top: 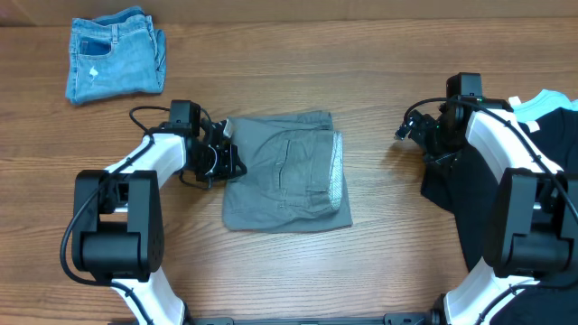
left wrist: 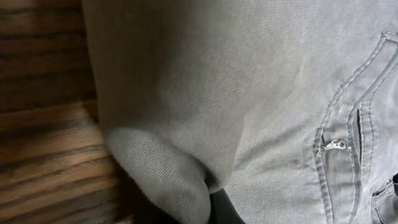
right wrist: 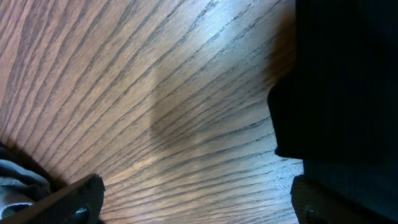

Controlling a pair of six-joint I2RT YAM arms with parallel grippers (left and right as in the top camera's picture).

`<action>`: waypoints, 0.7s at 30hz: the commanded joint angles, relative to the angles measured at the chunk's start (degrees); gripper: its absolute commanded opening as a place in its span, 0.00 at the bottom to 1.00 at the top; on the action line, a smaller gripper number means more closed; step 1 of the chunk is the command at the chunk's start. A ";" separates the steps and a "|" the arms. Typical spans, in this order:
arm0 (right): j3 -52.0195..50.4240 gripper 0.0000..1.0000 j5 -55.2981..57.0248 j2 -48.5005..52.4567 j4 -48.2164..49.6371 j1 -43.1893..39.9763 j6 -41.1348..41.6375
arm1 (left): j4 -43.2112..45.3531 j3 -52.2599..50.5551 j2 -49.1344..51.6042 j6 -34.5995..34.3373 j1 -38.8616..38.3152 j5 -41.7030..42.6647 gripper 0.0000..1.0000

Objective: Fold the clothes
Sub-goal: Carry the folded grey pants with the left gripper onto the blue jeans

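No text, label or number can be read anywhere.

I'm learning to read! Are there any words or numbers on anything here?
No words or numbers can be read in any view.
The plain grey woven shorts show only stitched seams and a small metal zipper pull.
The folded blue denim shorts show no readable label.

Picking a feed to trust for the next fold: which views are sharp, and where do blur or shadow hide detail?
Overhead: evenly lit, grey shorts sharp. Left wrist: very close, cloth soft at upper left, zipper pull crisp, deep shadow under the bottom fold. Right wrist: table grain sharp with pale sheen; black garment a featureless dark mass.
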 commanded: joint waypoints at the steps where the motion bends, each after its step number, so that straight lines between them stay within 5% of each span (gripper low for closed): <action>1: 1.14 1.00 0.22 -2.19 0.28 -0.24 -0.13 | -4.79 4.55 2.14 1.09 -0.50 -8.04 0.04; 10: 1.14 1.00 0.22 -2.19 0.28 -0.24 -0.13 | -17.97 26.51 2.14 2.82 -0.33 -20.48 0.04; 21: 1.14 1.00 0.22 -2.19 0.26 -0.24 -0.13 | -13.42 36.72 2.32 4.48 0.63 -35.95 0.04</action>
